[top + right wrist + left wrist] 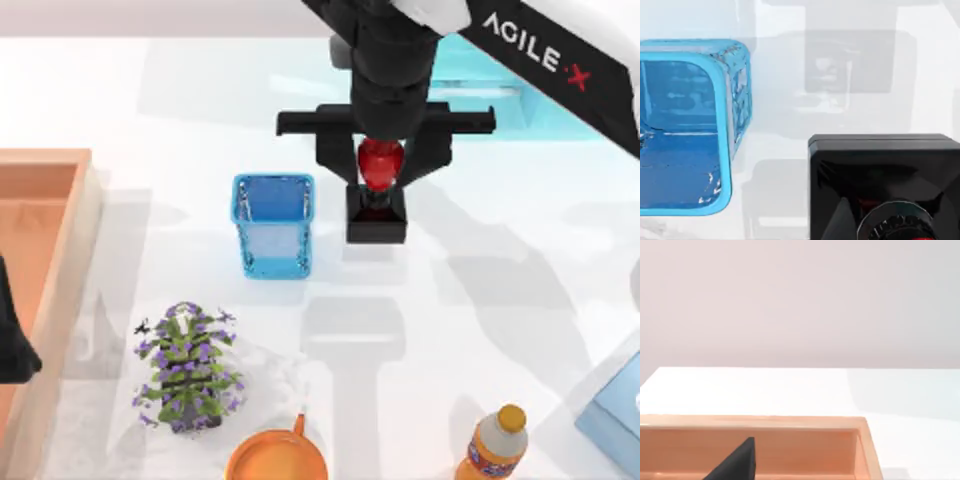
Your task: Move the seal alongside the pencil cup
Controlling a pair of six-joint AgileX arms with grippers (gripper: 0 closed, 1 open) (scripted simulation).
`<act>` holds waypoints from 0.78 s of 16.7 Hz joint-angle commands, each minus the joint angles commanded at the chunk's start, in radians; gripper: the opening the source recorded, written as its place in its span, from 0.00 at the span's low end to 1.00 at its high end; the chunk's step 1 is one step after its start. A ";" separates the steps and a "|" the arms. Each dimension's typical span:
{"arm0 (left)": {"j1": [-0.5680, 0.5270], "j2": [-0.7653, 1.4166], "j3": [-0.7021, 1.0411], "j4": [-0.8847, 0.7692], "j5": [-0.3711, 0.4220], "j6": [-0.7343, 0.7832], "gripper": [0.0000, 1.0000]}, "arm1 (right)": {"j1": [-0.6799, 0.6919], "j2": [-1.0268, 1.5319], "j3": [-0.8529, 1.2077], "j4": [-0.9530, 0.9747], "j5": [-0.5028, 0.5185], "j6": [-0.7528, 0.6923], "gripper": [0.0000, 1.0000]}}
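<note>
The right gripper's (380, 175) fingers (412, 168) pinch the seal (378, 205) by its red knob; its black base sits just beside the pencil cup (272, 224), right of it. Placement looks nearly finished; next, letting go and lifting clear; the left gripper (12, 340) is parked over the wooden tray (40, 200).

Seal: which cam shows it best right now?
Top view: the seal shows whole, red knob between the right gripper fingers, black base just right of the pencil cup. The right wrist view shows mostly its black base, cropped. The left wrist view faces a wooden tray.
</note>
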 joint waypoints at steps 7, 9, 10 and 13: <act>0.000 0.000 0.000 0.000 0.000 0.000 1.00 | 0.004 0.002 -0.013 0.016 -0.002 0.009 0.00; 0.000 0.000 0.000 0.000 0.000 0.000 1.00 | 0.005 -0.003 -0.041 0.040 -0.001 0.008 0.00; 0.000 0.000 0.000 0.000 0.000 0.000 1.00 | 0.006 -0.005 -0.056 0.052 0.000 0.007 0.00; 0.000 0.000 0.000 0.000 0.000 0.000 1.00 | 0.007 -0.008 -0.079 0.073 0.001 0.007 0.00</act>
